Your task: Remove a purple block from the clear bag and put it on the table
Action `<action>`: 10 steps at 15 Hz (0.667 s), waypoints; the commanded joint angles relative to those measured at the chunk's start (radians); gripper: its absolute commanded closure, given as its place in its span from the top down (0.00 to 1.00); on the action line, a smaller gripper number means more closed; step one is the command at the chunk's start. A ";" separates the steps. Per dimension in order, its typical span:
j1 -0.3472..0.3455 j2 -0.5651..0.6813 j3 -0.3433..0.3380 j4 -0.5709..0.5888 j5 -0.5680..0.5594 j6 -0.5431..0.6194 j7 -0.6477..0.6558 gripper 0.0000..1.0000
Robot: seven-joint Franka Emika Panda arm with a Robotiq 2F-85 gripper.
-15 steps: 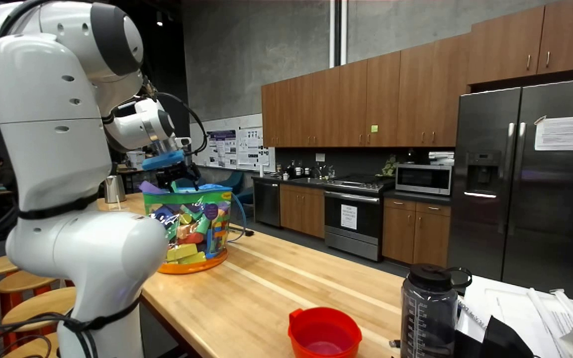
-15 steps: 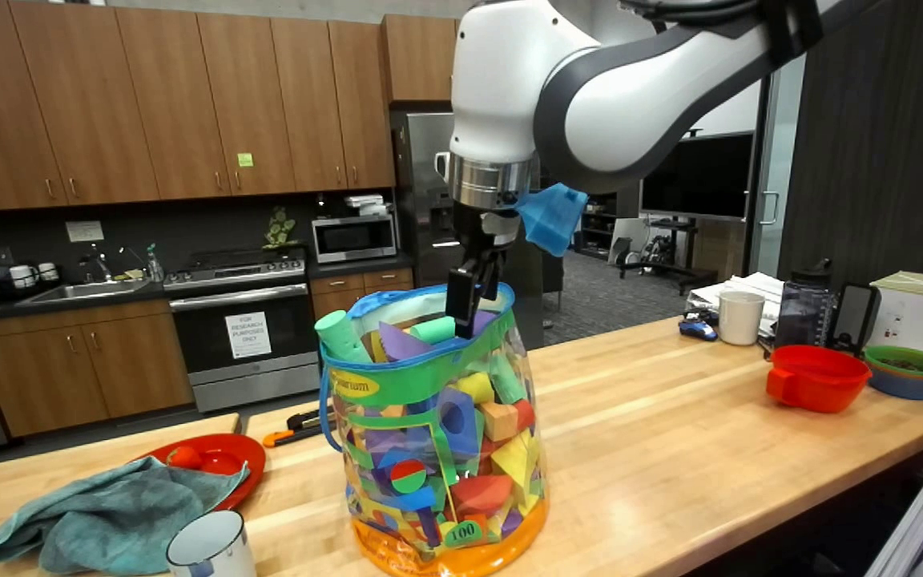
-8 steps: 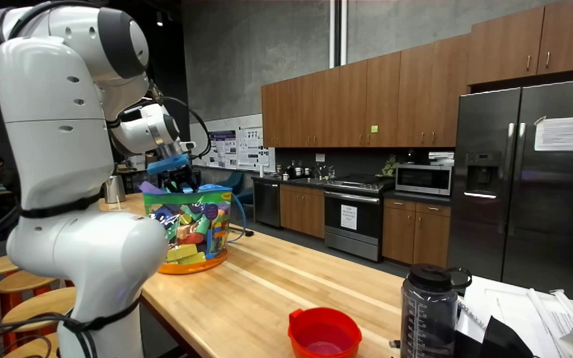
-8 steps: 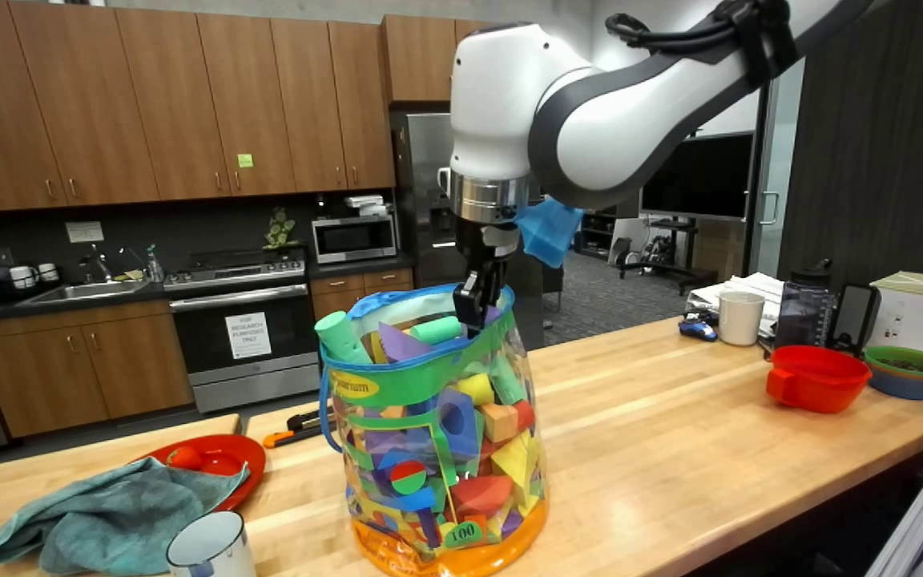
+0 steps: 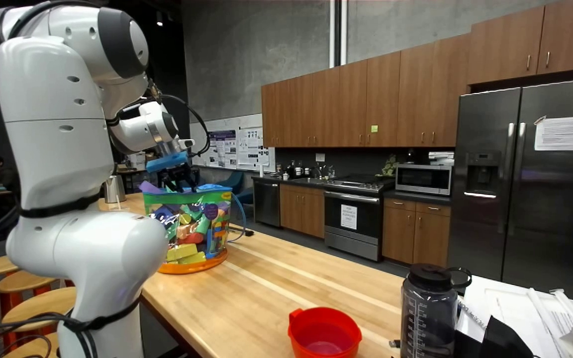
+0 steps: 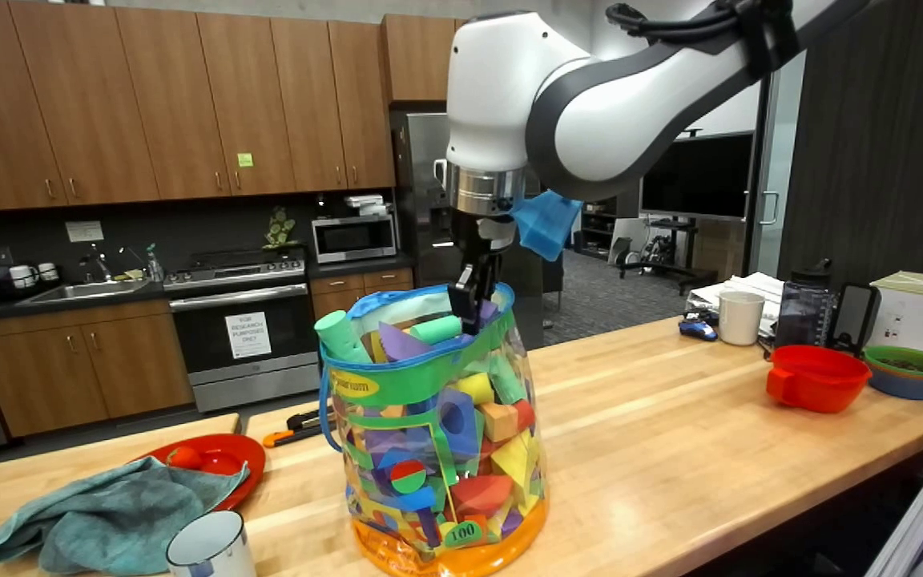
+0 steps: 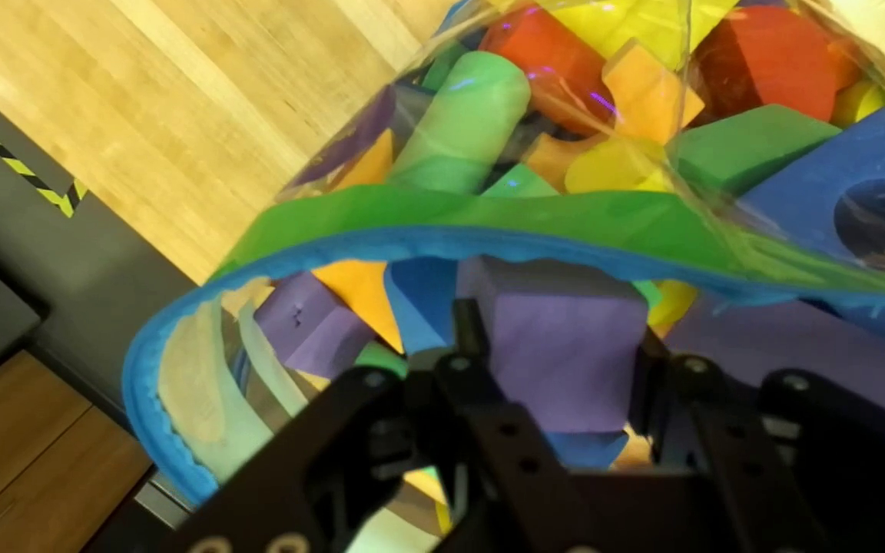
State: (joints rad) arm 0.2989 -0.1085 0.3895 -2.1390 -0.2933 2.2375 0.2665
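The black two-fingered gripper (image 7: 559, 347) clasps the matte purple block (image 7: 565, 369) between part-closed jaws, inside the mouth of the blue-rimmed clear plastic bag (image 7: 488, 211) around them, and this likely light, squashy foam seems best held gently across opposite flat sides.

The purple block (image 7: 565, 349) between the fingers (image 7: 648, 376) is plain; the fingers are black. The clear bag (image 6: 413, 383) is banded green, rimmed blue and, at the bottom, orange. Paler stripes run through the blond wooden counter (image 6: 654, 449). The towel (image 6: 113, 513) is teal, the plate (image 6: 233, 455) red, the floor tape (image 7: 20, 167) black-and-yellow striped.
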 commanded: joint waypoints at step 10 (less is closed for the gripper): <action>0.006 0.004 0.014 0.299 -0.074 -0.215 0.036 0.16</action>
State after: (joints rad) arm 0.3090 -0.1113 0.4097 -1.9107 -0.3343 2.0686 0.2738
